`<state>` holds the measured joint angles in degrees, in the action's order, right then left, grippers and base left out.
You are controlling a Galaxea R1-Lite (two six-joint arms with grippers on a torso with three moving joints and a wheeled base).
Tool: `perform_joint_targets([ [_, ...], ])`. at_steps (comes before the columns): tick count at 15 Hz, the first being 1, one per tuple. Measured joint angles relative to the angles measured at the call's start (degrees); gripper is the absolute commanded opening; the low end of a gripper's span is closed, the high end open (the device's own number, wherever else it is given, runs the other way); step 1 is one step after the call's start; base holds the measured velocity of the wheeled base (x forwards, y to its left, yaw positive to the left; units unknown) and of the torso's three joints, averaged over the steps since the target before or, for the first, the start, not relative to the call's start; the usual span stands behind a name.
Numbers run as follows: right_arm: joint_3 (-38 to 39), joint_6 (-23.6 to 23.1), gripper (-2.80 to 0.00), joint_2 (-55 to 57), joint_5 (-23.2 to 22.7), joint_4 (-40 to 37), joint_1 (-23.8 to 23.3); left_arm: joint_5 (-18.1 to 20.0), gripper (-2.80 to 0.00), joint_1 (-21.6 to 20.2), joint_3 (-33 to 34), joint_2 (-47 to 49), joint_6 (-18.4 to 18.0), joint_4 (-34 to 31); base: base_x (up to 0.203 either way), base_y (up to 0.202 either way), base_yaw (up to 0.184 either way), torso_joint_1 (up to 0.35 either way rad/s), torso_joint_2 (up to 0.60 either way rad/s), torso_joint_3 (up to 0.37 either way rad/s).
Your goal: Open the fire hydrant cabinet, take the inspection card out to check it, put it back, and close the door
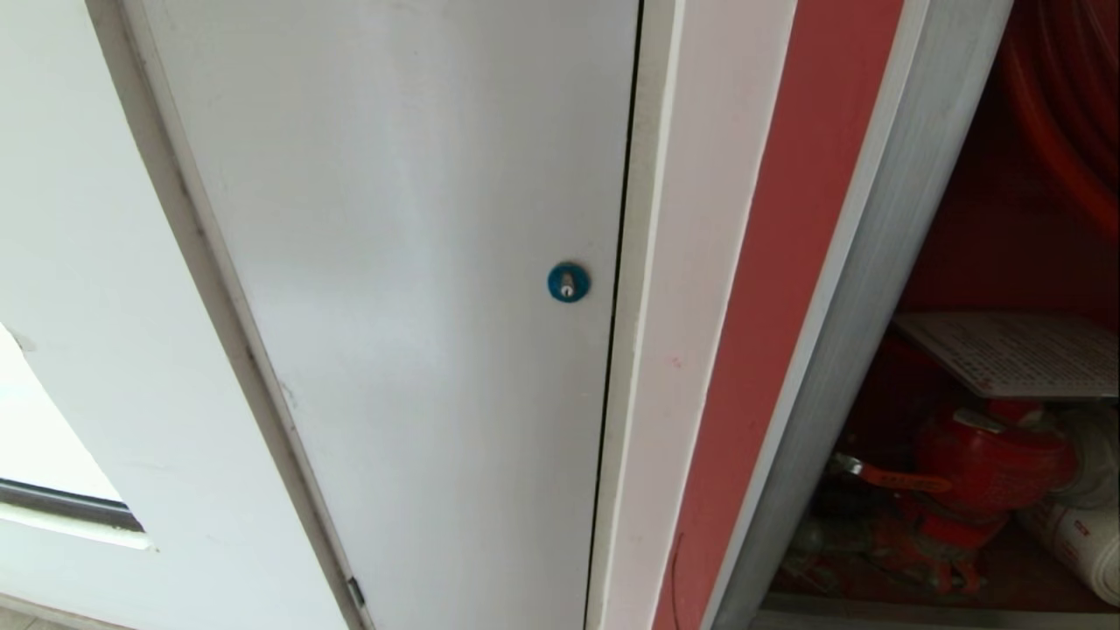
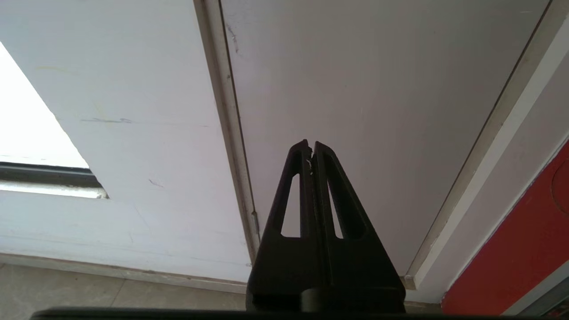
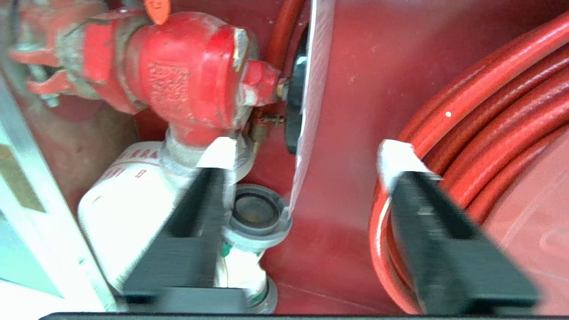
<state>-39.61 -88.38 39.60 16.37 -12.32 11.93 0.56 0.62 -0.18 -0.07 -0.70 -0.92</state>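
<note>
- Cabinet: the fire hydrant cabinet (image 1: 862, 289) stands open at the right side of the head view, with its silver frame and red inside showing.
- The red valve (image 1: 993, 459) sits low inside the cabinet and serves here as landmark.
- The inspection card (image 1: 1019, 350) lies flat just above the red valve, resting on its top; in the right wrist view the card (image 3: 311, 102) appears edge-on against the black handwheel (image 3: 293, 111) of the valve.
- The white rolled hose (image 3: 129, 200) lies beside the red valve, on its lower side, with a grey coupling (image 3: 255, 213) next to it.
- The red hose reel (image 3: 484, 133) is on the other side of the card from the valve.
- The right hand (image 3: 302, 155) is inside the cabinet, in front of the card; its two fingers stand wide apart, one before the white hose, one before the reel, and they hold nothing.
- The left hand (image 2: 311, 146) is far from the valve, before the pale grey panel (image 1: 420, 262) with a blue round lock (image 1: 568, 282); its fingers are pressed together and are empty.
- The door of the cabinet is in no view.
</note>
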Motion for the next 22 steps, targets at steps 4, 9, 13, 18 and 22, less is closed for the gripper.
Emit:
perform_joint_targets([
  [4, -0.5, 0.1, -2.80, -2.4, -0.1, -0.4, 0.0, 0.0, -2.80, 0.0, 0.0, 0.0, 0.0, 0.0, 0.000, 0.000, 0.000, 0.000, 0.00, 0.000],
  [9, -1.5, 10.5, -2.80, -3.2, -1.2, -0.2, 0.0, 0.0, -2.80, 0.0, 0.0, 0.0, 0.0, 0.0, 0.000, 0.000, 0.000, 0.000, 0.00, 0.000],
  [13, -1.5, 32.2, -2.80, -3.1, -3.1, -0.8, 0.0, 0.0, -2.80, 0.0, 0.0, 0.0, 0.0, 0.0, 0.000, 0.000, 0.000, 0.000, 0.00, 0.000],
  [18, -1.5, 62.5, -2.80, -3.4, -6.8, -2.1, 0.0, 0.0, -2.80, 0.0, 0.0, 0.0, 0.0, 0.0, 0.000, 0.000, 0.000, 0.000, 0.00, 0.000],
  [22, -2.6, 74.5, -2.80, -6.1, -3.6, -1.7, -3.7, 0.0, -2.80, 0.0, 0.0, 0.0, 0.0, 0.0, 0.000, 0.000, 0.000, 0.000, 0.00, 0.000],
])
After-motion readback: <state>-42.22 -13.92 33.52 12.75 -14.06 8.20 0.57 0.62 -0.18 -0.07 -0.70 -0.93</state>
